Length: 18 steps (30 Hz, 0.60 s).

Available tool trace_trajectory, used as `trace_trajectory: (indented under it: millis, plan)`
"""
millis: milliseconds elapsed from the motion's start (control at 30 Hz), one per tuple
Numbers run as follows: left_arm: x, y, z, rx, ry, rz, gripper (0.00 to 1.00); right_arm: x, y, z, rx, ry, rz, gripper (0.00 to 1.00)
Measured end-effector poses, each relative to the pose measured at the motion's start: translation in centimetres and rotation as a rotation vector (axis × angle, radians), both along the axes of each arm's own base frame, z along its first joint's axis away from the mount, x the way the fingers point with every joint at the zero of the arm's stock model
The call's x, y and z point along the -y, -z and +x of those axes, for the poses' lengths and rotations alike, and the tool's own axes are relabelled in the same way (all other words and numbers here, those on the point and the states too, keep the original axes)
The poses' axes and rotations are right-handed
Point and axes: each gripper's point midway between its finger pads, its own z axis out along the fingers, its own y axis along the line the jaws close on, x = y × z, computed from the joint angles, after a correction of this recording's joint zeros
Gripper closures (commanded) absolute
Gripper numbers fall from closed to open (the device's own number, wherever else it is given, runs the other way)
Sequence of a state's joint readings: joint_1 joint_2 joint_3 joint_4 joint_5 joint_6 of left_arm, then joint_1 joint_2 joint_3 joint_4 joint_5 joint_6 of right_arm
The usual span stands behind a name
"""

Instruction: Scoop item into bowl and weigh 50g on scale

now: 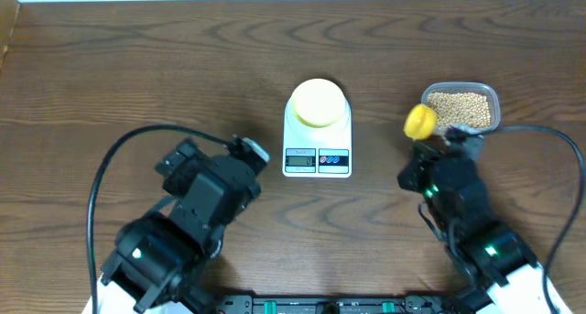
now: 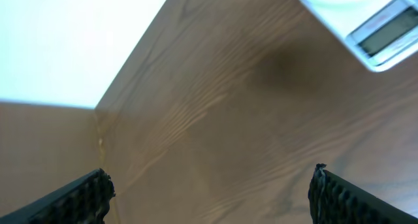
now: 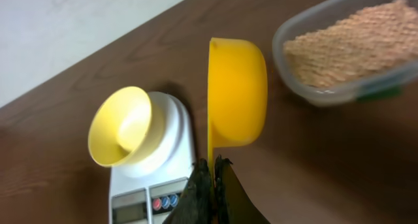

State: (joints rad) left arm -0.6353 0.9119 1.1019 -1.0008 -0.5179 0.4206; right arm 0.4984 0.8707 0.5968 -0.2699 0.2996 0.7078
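Observation:
The pale yellow bowl [image 1: 318,102] sits empty on the white scale [image 1: 317,155] at the table's middle; both show in the right wrist view, bowl [image 3: 124,126] on scale [image 3: 153,191]. Tan beans [image 1: 461,109] fill a clear tub [image 1: 493,102] at the right, also in the right wrist view [image 3: 346,44]. My right gripper [image 3: 212,168] is shut on the handle of a bright yellow scoop [image 3: 236,93], held on edge between the scale and the tub; overhead the scoop [image 1: 420,122] is just left of the tub. My left gripper [image 2: 209,185] is open and empty over bare wood, left of the scale [image 2: 385,34].
The clear tub [image 3: 326,90] stands near the table's far right edge. The table's far edge meets a white wall [image 2: 65,41]. Black cables [image 1: 119,154] loop from both arms over the front of the table.

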Motion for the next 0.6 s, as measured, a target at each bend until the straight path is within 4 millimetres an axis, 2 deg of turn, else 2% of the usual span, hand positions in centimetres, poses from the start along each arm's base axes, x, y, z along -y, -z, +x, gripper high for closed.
trace_trajectory:
  millis: [167,267,433,600]
  plan:
    - [-1.6,1.1,0.9,-0.05,-0.078,-0.006,0.02,-1.0,1.3,1.3,-0.021,-0.012,0.003,0.99]
    - [-1.9,1.6,1.7,-0.068,-0.102,-0.029,0.02,-1.0,2.4,1.5,-0.054,-0.008,-0.01,0.99]
    - [-0.5,2.3,3.6,-0.085,-0.075,-0.118,0.02,-1.1,2.3,2.0,-0.043,-0.005,-0.002,0.99]
    - [0.8,2.8,4.5,-0.114,-0.03,-0.229,0.02,-1.2,2.2,2.1,-0.035,-0.01,-0.007,0.99]
